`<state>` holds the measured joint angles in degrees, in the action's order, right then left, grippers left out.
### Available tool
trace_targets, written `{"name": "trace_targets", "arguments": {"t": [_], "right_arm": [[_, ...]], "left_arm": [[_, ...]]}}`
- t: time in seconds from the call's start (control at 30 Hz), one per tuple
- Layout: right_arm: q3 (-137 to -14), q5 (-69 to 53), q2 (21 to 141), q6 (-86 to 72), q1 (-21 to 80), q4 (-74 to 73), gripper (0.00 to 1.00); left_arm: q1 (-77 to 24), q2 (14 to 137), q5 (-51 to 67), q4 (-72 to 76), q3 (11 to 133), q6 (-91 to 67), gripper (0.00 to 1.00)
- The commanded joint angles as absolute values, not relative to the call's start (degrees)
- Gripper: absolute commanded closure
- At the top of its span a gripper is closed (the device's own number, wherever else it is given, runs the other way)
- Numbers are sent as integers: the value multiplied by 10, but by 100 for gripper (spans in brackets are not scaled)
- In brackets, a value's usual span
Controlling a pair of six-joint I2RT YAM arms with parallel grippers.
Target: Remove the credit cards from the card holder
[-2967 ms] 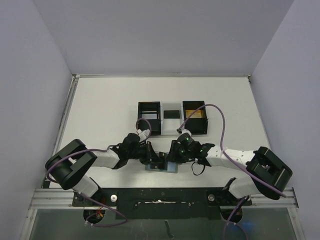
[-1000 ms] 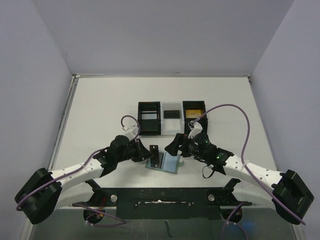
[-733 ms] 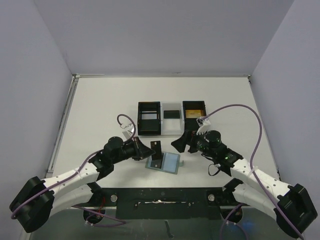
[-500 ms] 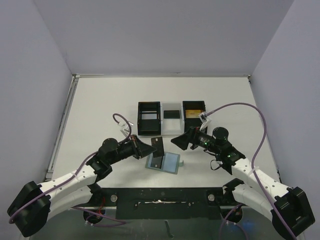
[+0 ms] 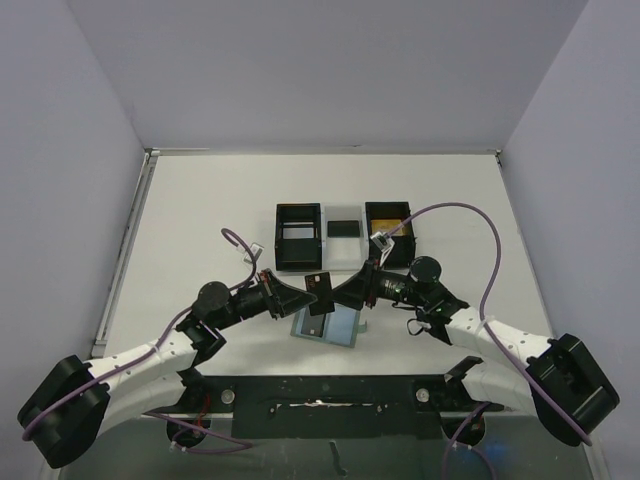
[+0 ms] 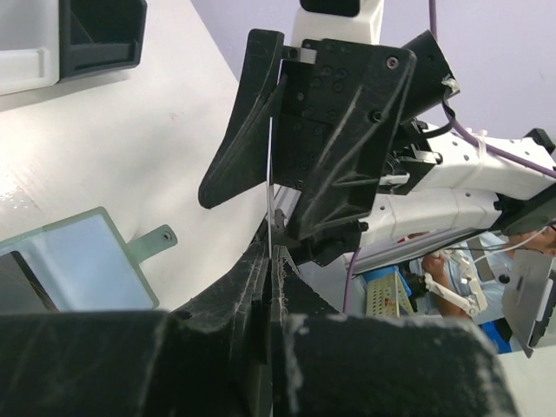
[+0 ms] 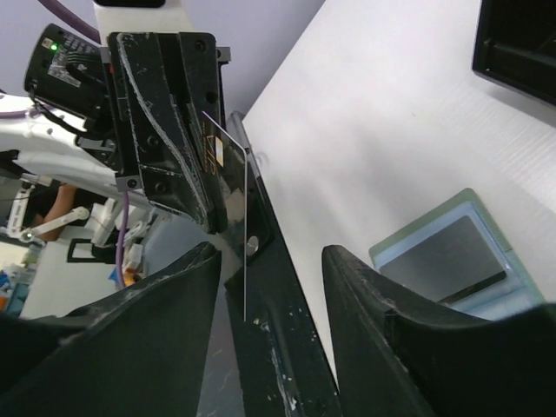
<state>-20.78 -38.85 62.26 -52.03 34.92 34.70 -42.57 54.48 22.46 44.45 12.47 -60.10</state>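
Note:
The teal-grey card holder (image 5: 331, 325) lies open on the table near the front edge, and a dark card (image 7: 456, 248) shows in its pocket. My left gripper (image 5: 306, 294) is shut on a black credit card (image 5: 319, 291) and holds it upright above the holder. In the left wrist view that card (image 6: 270, 169) shows edge-on as a thin line. My right gripper (image 5: 346, 290) faces the left one. Its fingers (image 7: 169, 326) stand apart on either side of the card's edge (image 7: 246, 248), with gaps showing.
Two black square boxes (image 5: 299, 238) (image 5: 389, 236) stand behind the holder with a white tray (image 5: 343, 250) between them. A gold-orange card (image 5: 386, 228) lies in the right box and a black card (image 5: 343, 228) on the tray. The holder's tab (image 6: 156, 236) points right.
My right gripper has risen to the raised card and its jaws are closing around it. My left gripper has kept its hold on the black card and lifted it.

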Motion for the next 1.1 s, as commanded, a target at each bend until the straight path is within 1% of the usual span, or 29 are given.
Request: {"name": "trace_targets", "arguments": {"t": [0.0, 0.07, 0.37, 0.47, 0.63, 0.7, 0.8, 0.9, 0.97, 1.07], "right_arm": [[-238, -429, 635, -550, 353, 455, 53], [-243, -433, 642, -554, 357, 465, 55], [-241, -478, 666, -589, 359, 525, 71], [-236, -494, 676, -606, 360, 556, 72], [-226, -504, 680, -620, 360, 589, 86], [-219, -507, 681, -629, 360, 615, 90], [-217, -515, 680, -634, 360, 630, 100], [-217, -515, 672, -626, 359, 617, 100], [-217, -511, 662, -616, 359, 599, 100], [-226, -500, 644, -590, 358, 545, 100]], "left_arm": [[-428, 549, 255, 506, 142, -605, 100], [-429, 548, 257, 505, 140, -606, 100], [-429, 525, 252, 505, 128, -610, 100], [-429, 523, 252, 506, 127, -611, 100], [-430, 528, 255, 498, 133, -608, 100], [-430, 527, 259, 500, 134, -606, 100], [-430, 517, 260, 484, 136, -599, 100], [-428, 507, 263, 443, 146, -580, 100], [-428, 502, 266, 405, 158, -564, 88], [-428, 490, 262, 372, 167, -550, 79]]}}
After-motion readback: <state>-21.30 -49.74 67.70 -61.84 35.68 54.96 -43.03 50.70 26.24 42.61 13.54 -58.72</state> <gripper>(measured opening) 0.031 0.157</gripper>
